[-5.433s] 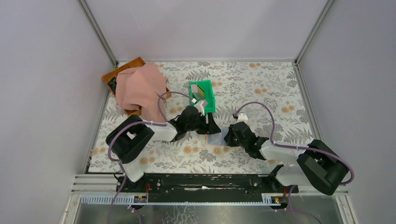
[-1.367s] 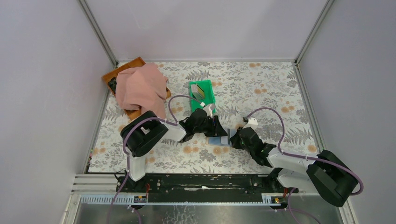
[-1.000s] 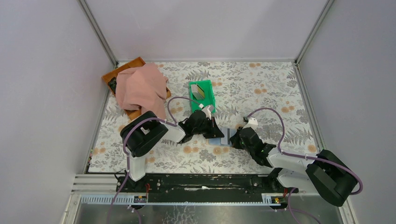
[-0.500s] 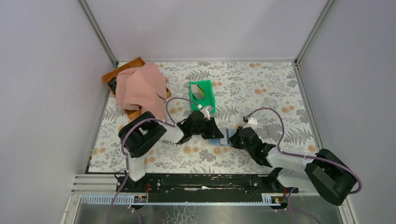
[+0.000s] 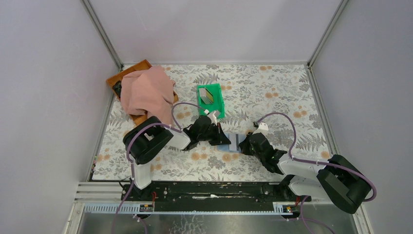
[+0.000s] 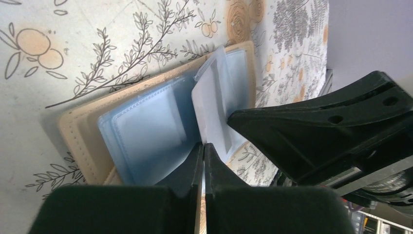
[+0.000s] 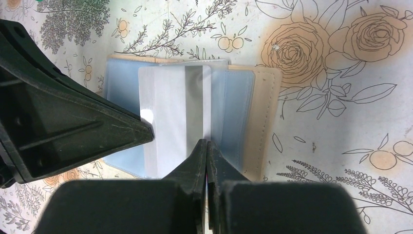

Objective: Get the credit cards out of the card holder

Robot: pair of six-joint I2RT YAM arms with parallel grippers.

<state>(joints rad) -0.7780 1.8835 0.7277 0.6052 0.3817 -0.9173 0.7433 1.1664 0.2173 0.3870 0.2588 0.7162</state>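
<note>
On floral-print table [image 5: 277, 87]: stitched tan card holder [image 7: 265, 122], pale-blue sleeves; left jaws pinch grey-striped white card [image 7: 170, 112]; right jaws closed.

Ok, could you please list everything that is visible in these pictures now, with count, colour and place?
table cover: one, white floral, over the table.
tray: one, orange-brown, far left, mostly under the cloth.
cloth: one, pink, draped over the tray.
bin: one, green, centre.
binned cards: at least two, yellow and grey, inside the bin.
card holder: one, pale blue with tan edge, open between the grippers.
white card: one, grey stripe, lying on the open holder.
cables: two, purple, one along each arm.
left gripper: black, closed on the white card's edge.
right gripper: black, shut, tip at the holder.
</note>
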